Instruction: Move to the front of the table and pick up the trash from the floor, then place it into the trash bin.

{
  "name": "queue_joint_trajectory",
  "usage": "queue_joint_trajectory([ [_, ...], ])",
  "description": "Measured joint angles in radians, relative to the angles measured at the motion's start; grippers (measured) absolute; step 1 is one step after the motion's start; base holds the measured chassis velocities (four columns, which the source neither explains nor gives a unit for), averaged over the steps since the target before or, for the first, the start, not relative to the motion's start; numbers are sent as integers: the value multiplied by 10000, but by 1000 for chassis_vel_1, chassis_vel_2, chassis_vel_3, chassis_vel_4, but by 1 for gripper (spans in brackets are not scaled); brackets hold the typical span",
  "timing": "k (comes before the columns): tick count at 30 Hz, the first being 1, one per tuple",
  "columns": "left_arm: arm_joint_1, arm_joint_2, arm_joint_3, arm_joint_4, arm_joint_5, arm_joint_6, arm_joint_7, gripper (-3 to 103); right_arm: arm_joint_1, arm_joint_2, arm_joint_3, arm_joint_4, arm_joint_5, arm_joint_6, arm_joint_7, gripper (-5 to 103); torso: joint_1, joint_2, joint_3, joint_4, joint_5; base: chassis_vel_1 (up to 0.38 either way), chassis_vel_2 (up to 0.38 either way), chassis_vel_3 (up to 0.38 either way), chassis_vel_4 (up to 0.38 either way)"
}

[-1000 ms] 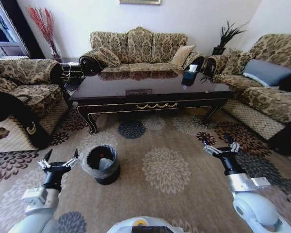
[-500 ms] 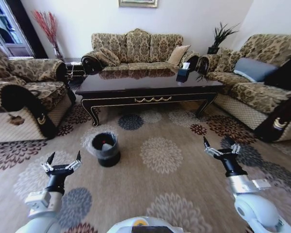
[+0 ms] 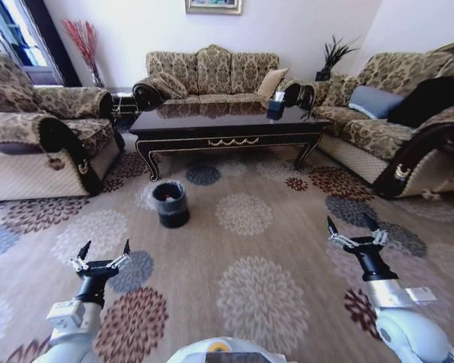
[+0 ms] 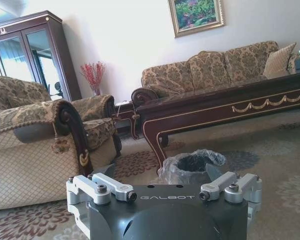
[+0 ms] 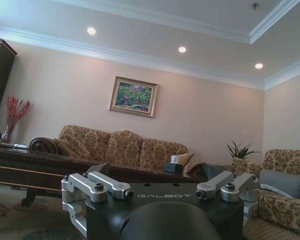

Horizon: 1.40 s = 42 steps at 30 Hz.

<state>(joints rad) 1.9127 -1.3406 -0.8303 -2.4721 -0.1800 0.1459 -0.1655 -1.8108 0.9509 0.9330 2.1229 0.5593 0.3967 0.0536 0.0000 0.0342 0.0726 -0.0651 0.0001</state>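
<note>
Both of your grippers hang empty over the carpet with fingers spread: left gripper low on the left, right gripper low on the right. You have floral carpet all around, tan with big dark and pale medallions. Well ahead of the left gripper sits the bin, black, liner crinkled at the rim, standing on the carpet just in front of the table's left end and apart from it. Your table is dark and glossy, gold scrollwork along the front edge, curved legs, with a tissue box on top near its right end. Patterned sofas ring it: one behind, one left, one right. Look on the back wall for a framed painting. Whether any trash lies on the floor, you cannot tell.
</note>
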Motion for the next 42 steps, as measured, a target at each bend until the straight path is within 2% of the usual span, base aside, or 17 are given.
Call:
queue_joint_trajectory([
  [1, -34, 9, -32, 0, -40, -12, 1, 100, 43, -21, 3, 1, 64, -52, 39, 100, -1, 0, -2, 0, 4, 355, -353, -344, 365],
  [2, -60, 10, -47, -1, -57, -21, 0, 100, 66, -52, 23, -3, 107, -76, 75, 100, -1, 1, -2, 2, -8, 348, -347, -344, 374],
  [15, -325, 20, 73, 209, -52, -13, 33, 100, 189, -93, -48, -305, 125, -92, 77, 100, 0, 0, 0, 2, 0, 348, -348, -352, 354],
  [21, -298, 0, 77, 238, -21, -10, 37, 100, 302, -76, -190, -435, 111, 79, 9, 100, 0, 0, -1, 1, -2, 356, -347, -369, 363],
  [23, -262, -11, 63, 232, -16, -14, 40, 100, 327, -55, -249, -456, 101, 144, -39, 100, -1, 0, -2, -2, 8, 303, -326, -336, 315],
  [25, -250, -14, 59, 222, -15, -18, 40, 100, 338, -52, -258, -457, 95, 162, -50, 100, -3, 2, -6, -2, 1, 286, -314, -239, 260],
  [27, -236, -23, 53, 206, -14, -19, 40, 100, 365, -51, -268, -456, 78, 189, -67, 100, -3, 2, -6, 0, -8, 196, -216, -200, 226],
  [29, -232, -41, 52, 168, -10, -24, 40, 100, 391, -51, -273, -457, 74, 218, -76, 100, -3, 3, -6, -2, 4, 28, -69, -101, 77],
  [32, -231, -54, 51, 158, -3, -23, 41, 100, 396, -54, -274, -457, 80, 250, -91, 100, 0, 0, 2, 0, -5, 0, 0, 0, 0],
  [34, -213, -77, 53, 115, 26, -27, 41, 100, 412, -57, -262, -457, 102, 371, -124, 100, 2, -1, 5, 2, 4, -74, 53, 99, -69],
  [42, -155, -155, 57, 32, 109, -35, 42, 100, 378, -87, -178, -395, 146, 426, -147, 100, 0, -1, -2, 0, -1, -20, 21, 19, -17],
])
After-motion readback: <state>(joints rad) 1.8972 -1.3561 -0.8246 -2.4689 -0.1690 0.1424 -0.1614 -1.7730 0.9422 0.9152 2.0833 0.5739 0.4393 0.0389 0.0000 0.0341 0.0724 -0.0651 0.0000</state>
